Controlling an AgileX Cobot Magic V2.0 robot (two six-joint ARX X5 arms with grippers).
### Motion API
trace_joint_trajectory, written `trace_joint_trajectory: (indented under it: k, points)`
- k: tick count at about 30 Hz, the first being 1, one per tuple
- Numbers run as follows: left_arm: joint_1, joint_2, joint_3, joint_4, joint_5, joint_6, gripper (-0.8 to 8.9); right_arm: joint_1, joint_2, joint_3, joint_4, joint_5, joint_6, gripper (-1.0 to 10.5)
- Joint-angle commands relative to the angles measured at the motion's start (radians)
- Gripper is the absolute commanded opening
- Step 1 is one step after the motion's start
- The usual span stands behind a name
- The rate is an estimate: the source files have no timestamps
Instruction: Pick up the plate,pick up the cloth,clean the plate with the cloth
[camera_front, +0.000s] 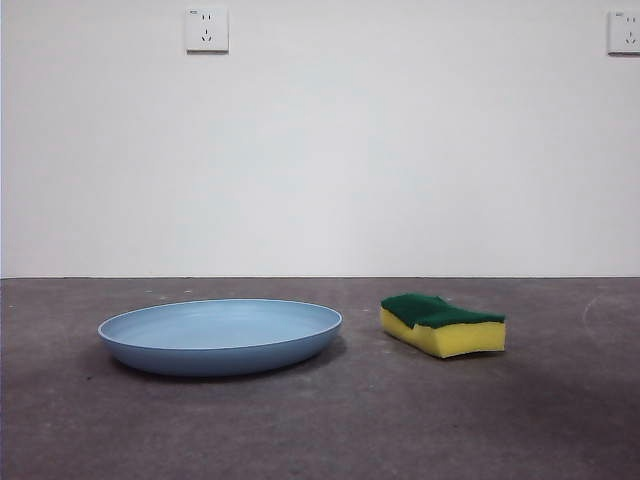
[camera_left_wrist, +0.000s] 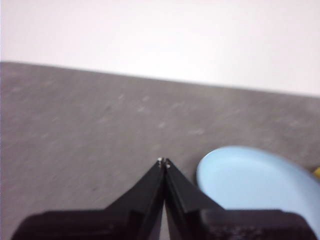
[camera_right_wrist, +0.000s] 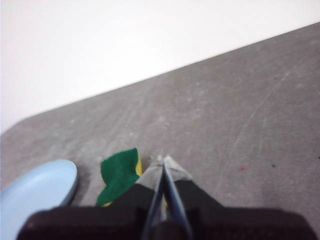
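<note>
The light-blue plate (camera_front: 220, 335) lies flat on the grey table, left of centre in the front view. To its right rests the cloth (camera_front: 442, 324), a yellow sponge with a dark green top. Neither arm shows in the front view. In the left wrist view my left gripper (camera_left_wrist: 164, 162) is shut and empty, raised above the table beside the plate (camera_left_wrist: 252, 182). In the right wrist view my right gripper (camera_right_wrist: 163, 160) is shut and empty too, hovering close beside the cloth (camera_right_wrist: 119, 172), with the plate (camera_right_wrist: 35, 187) to the left of it.
A white wall stands behind the table, with a socket (camera_front: 206, 30) high at the left and another (camera_front: 624, 32) at the right edge. The grey tabletop (camera_front: 320, 430) stretches bare in front of both objects.
</note>
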Motion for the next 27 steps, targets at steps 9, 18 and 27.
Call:
trace_joint_trajectory:
  k: [9, 18, 27]
  points:
    - [0.003, 0.055, 0.150, -0.038, 0.051, -0.087, -0.06, 0.001, 0.141, 0.185, -0.010, 0.002, 0.046, -0.1]
    - [0.002, 0.348, 0.406, -0.093, 0.126, -0.059, -0.05, 0.002, 0.461, 0.504, -0.175, -0.008, 0.002, -0.1]
    - [0.002, 0.759, 0.748, -0.411, 0.336, 0.061, -0.03, 0.003, 0.803, 0.869, -0.478, -0.056, -0.184, 0.0]
